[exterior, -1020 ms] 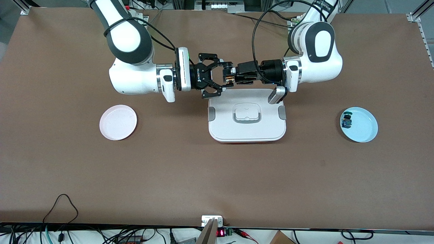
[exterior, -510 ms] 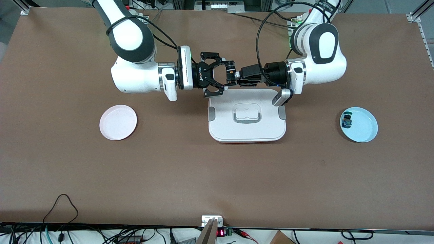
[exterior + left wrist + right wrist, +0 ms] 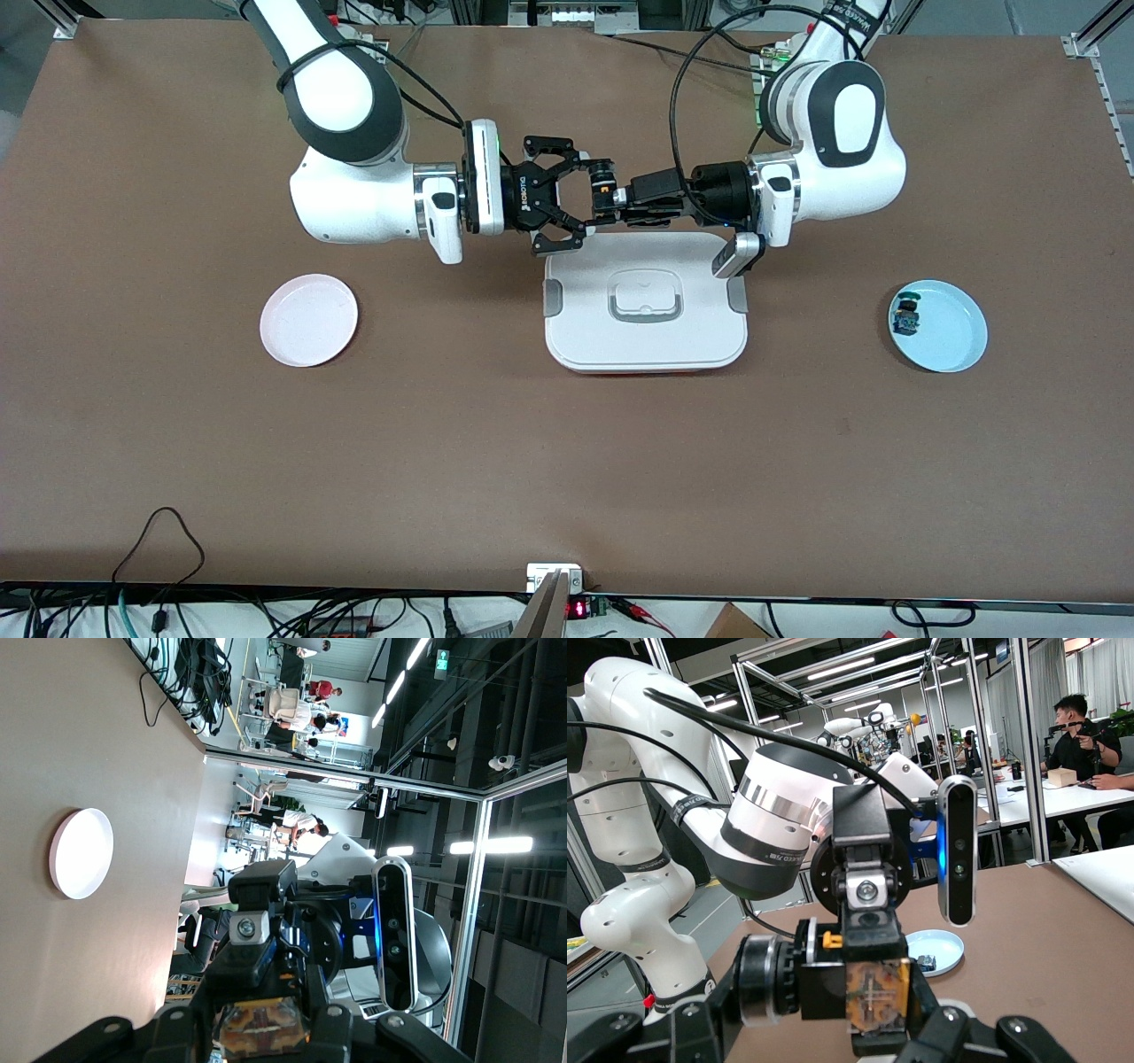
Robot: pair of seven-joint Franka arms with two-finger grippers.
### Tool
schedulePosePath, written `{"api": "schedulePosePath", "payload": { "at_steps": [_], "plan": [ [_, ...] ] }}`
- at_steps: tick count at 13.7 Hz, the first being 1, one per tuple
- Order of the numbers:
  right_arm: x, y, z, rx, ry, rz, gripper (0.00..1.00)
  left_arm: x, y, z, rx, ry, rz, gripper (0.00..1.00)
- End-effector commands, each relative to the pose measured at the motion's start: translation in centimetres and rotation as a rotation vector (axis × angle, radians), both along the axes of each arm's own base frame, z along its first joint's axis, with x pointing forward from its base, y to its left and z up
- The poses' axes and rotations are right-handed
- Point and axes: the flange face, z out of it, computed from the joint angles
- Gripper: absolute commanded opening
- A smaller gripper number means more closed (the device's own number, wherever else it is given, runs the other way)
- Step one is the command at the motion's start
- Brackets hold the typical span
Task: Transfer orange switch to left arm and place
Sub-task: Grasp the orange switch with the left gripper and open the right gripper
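Observation:
The orange switch [image 3: 603,184] is held in the air between both grippers, over the edge of the white box [image 3: 645,350] that lies toward the arms' bases. My left gripper [image 3: 611,197] is shut on its tan end, which shows at the bottom of the left wrist view [image 3: 264,1032]. My right gripper [image 3: 580,199] is closed on the switch, its fingers on either side of it. In the right wrist view the switch [image 3: 833,983] lies crosswise, with its round dark knob, black body and tan end, between my right gripper's [image 3: 828,1032] fingers.
A pink plate [image 3: 309,320] lies toward the right arm's end and shows in the left wrist view [image 3: 81,853]. A light blue plate [image 3: 961,332] toward the left arm's end holds a small blue-green switch [image 3: 905,315]. The box has grey side latches.
Over the last second both grippers shifted slightly toward the left arm's end and the left gripper closed further on the switch. In the last half second nothing has visibly moved.

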Motion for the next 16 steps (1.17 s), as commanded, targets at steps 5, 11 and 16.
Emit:
{"api": "schedulePosePath", "payload": {
  "at_steps": [5,11,16],
  "plan": [
    [-0.4,0.1,0.1,0.005,0.015,-0.009,1.00,-0.1,0.8,1.1,-0.011,-0.023,0.026,0.16],
    [-0.1,-0.8,-0.1,-0.004,0.075,-0.024,1.00,-0.1,0.8,1.1,-0.009,-0.024,0.025,0.16],
    [2.4,-5.5,-0.3,0.000,0.083,-0.080,1.00,1.4,2.3,1.8,0.237,-0.196,-0.148,0.16]
  ]
}}
